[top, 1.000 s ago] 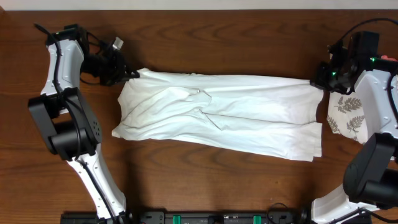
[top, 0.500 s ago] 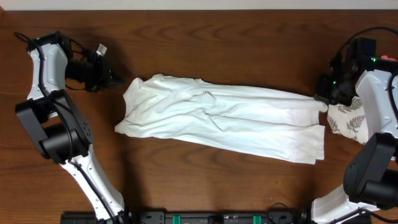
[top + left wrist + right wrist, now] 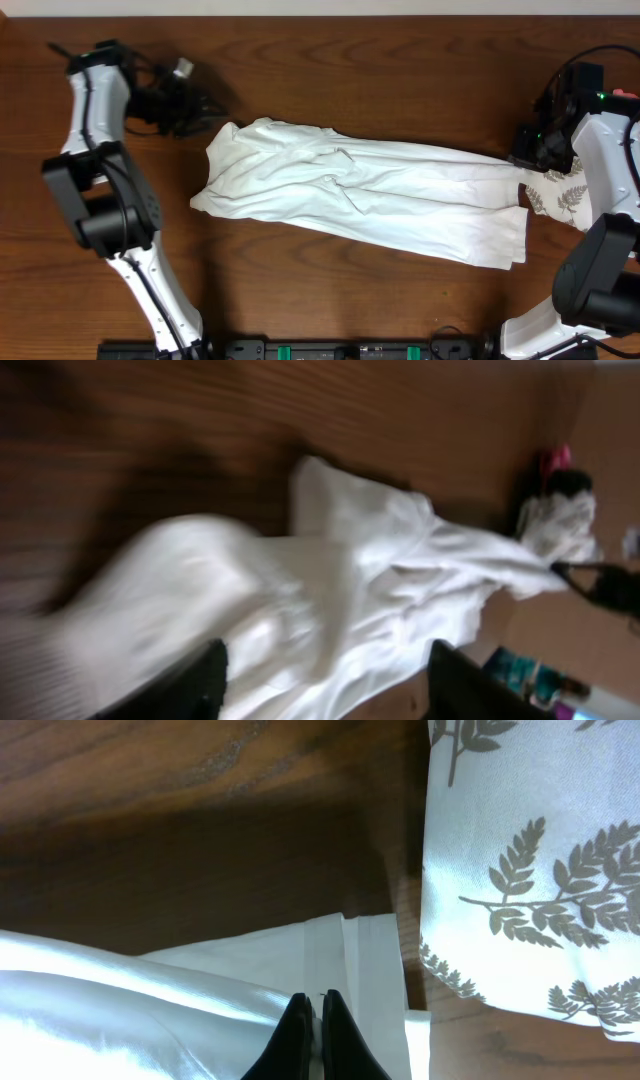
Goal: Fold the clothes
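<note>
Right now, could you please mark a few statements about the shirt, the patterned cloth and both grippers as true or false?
1. The T-shirt lies stretched out long across the table. True.
2. The left gripper is shut on the shirt's left end. False: it is open and holds nothing.
3. The right gripper is shut on the shirt's right edge. True.
4. The leaf-print cloth lies at the table's left end. False: it lies at the right end, beside the right gripper.
</note>
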Available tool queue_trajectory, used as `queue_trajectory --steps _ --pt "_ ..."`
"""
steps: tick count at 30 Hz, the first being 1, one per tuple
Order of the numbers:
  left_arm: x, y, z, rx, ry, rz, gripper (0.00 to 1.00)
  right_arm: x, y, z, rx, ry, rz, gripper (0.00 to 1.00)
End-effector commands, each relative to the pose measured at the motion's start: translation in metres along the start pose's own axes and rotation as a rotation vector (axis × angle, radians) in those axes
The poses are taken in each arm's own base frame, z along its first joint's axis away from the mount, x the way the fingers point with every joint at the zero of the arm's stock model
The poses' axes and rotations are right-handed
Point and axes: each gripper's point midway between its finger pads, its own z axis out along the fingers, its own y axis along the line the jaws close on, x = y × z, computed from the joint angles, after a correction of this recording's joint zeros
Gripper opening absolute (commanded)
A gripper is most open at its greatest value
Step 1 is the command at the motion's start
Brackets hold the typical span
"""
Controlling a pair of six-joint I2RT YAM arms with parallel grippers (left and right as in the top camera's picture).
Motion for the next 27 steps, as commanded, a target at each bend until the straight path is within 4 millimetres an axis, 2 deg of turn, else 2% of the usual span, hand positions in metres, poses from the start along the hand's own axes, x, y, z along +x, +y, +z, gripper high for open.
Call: queue_trajectory --steps 1,6,8,13,20,27 --pt "0.006 -0.038 0.019 0.036 0.036 0.149 0.75 -0.001 -0.004 -0.004 0.013 -0.012 -0.009 0.01" --pt "0.001 -0.041 0.041 -0.061 0.045 0.205 0.77 0.0 -0.004 -0.004 0.013 -0.01 -0.01 0.01" --pt "0.0 -0.039 0.045 -0.096 0.047 0.226 0.77 0.0 -0.004 -0.004 0.013 -0.01 -0.009 0.01" --pt "0.0 -0.019 0.053 -0.292 0.078 0.285 0.77 -0.001 -0.004 -0.004 0.013 -0.012 -0.009 0.01" --pt "0.006 -0.017 0.067 -0.429 0.133 0.382 0.77 -0.002 -0.004 -0.004 0.013 -0.016 -0.009 0.01" --pt "0.006 -0.004 0.066 -0.581 0.157 0.416 0.62 -0.002 -0.004 -0.004 0.013 -0.017 -0.009 0.01"
